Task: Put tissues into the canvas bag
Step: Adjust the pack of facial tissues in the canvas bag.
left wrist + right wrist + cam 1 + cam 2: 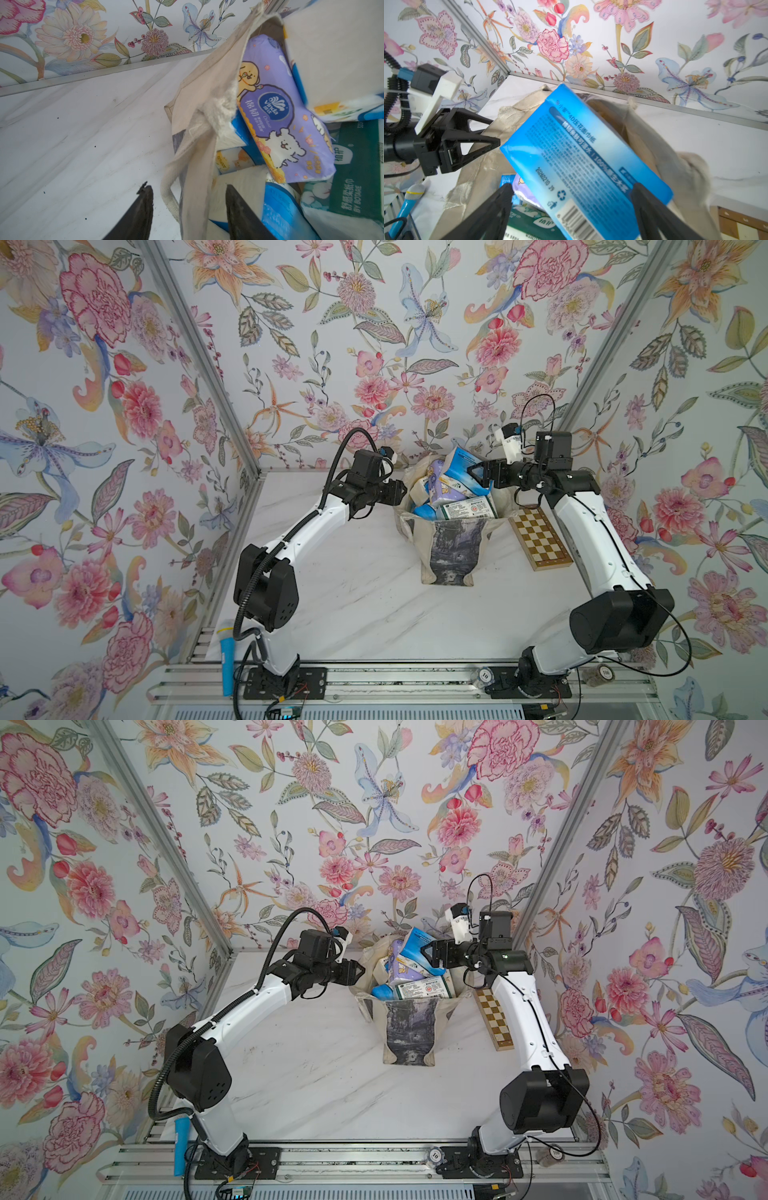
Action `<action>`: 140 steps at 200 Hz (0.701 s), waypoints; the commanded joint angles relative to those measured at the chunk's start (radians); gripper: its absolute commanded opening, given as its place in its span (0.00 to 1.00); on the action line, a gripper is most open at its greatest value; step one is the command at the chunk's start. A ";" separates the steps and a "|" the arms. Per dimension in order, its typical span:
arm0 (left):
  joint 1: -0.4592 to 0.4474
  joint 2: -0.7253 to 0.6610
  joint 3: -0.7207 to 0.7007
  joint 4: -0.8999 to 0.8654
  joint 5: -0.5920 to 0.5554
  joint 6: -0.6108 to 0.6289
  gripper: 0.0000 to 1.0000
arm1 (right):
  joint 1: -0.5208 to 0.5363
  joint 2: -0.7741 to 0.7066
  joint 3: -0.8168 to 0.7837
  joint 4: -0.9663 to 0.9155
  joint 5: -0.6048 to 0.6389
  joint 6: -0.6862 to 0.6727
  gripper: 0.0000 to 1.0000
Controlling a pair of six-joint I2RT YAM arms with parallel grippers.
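The cream canvas bag (453, 551) stands at the back middle of the table, stuffed with tissues in both top views. A lilac pack (280, 124) and a green-white pack (467, 508) lie on top of the pile. A blue pack (581, 145) leans tilted at the top. My right gripper (572, 186) is open around its lower end: one finger touches the pack's edge, the other stands apart. My left gripper (187, 187) is open, straddling the bag's left rim (207, 83) and strap.
A wooden chessboard (540, 537) lies right of the bag, under my right arm. A blue toy microphone (226, 659) rests at the front left by the left arm's base. The floral back wall is close behind the bag.
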 commanded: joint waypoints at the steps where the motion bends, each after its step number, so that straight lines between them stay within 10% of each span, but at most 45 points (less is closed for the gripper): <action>1: 0.012 0.018 0.028 0.021 0.012 0.000 0.57 | -0.018 -0.014 -0.006 0.044 0.032 0.081 0.91; 140: 0.015 0.039 0.031 0.063 0.025 -0.010 0.45 | -0.067 0.072 -0.027 0.086 -0.209 0.153 0.87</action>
